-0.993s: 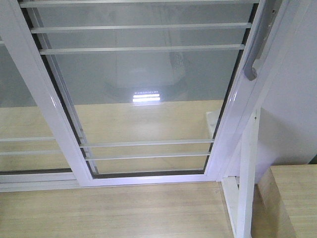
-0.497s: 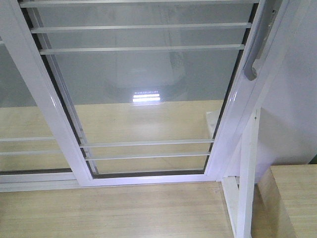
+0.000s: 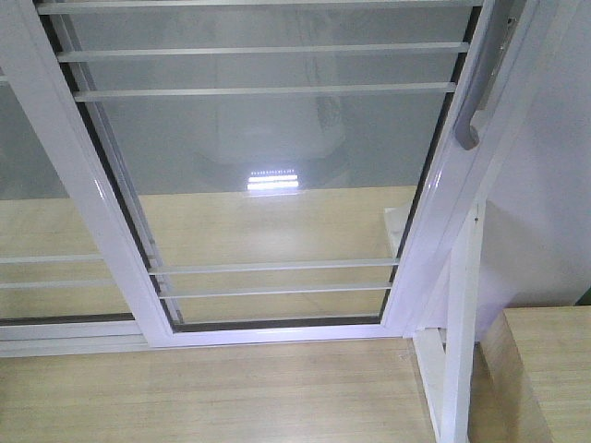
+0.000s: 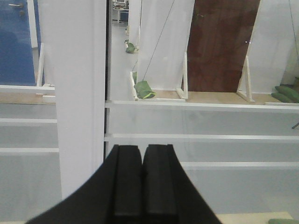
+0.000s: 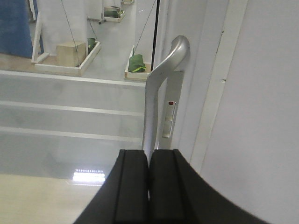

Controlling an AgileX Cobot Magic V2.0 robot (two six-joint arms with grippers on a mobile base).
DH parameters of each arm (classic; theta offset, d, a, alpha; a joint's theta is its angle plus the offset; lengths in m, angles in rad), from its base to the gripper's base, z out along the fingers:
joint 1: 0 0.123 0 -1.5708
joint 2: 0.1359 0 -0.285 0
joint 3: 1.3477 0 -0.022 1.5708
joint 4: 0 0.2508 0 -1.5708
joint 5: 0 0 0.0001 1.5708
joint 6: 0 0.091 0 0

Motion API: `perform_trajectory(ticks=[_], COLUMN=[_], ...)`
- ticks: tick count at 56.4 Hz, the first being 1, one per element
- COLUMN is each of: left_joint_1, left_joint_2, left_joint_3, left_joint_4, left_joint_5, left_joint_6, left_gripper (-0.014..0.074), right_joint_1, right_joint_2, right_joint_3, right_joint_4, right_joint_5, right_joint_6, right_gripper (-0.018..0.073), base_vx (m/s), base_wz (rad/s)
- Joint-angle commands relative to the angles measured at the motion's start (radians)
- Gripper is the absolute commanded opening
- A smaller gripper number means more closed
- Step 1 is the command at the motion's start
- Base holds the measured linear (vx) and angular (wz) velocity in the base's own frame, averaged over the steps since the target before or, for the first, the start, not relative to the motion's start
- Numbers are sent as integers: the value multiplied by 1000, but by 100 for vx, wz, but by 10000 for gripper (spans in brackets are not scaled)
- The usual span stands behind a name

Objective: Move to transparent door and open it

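Note:
The transparent door fills the front view: clear glass with thin white bars in a white frame. Its curved silver-grey handle sits on the right stile. In the right wrist view that handle rises straight ahead, just beyond my right gripper, which is shut and empty. My left gripper is also shut with nothing in it. It faces the door's glass beside a broad white stile. Neither gripper touches the door, and neither shows in the front view.
A second white-framed glass panel without a handle overlaps at the left. A white post and a white wall stand right of the door. A wooden box sits at the bottom right on the wood floor.
The front view has barely shifted. The door stays in the same place, with its handle at the upper right.

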Motion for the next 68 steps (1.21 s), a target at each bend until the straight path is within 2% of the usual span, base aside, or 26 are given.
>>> perform_trajectory(ticks=[1,10,15,18,26,35,46,68], left_joint_1=[-6,-6,-6,-6,-6,-6,-6,-6], left_joint_2=[-4,-4,-4,-7,-8,-8,-8,-6], left_joint_3=[-39,-39,-39,-39,-39,-39,-39,-39], left_joint_4=[-5,-5,-11,-11,-11,-8,-8,-7], left_joint_5=[-82,-82,-64,-41,25,49,49,50], left_joint_6=[-11,-11,-16,-16,-15,-15,-15,-14], left_gripper=[194,366,447,482,510,505,505,505], right_joint_1=[0,0,0,0,-11,-52,-50,-49], right_joint_2=[-3,-9,-9,-5,47,178,374,729], right_joint_3=[-35,-35,-35,-35,-35,-42,-122,-412], right_joint_4=[-10,-1,0,6,-9,-14,-13,3], right_joint_5=[-66,-70,-68,-60,-60,-156,-266,-290], right_joint_6=[-43,-32,-27,3,103,97,82,74], right_gripper=[260,529,631,659,644,591,547,545], base_vx=[0,0,0,0,0,0,0,0], base_wz=[0,0,0,0,0,0,0,0])
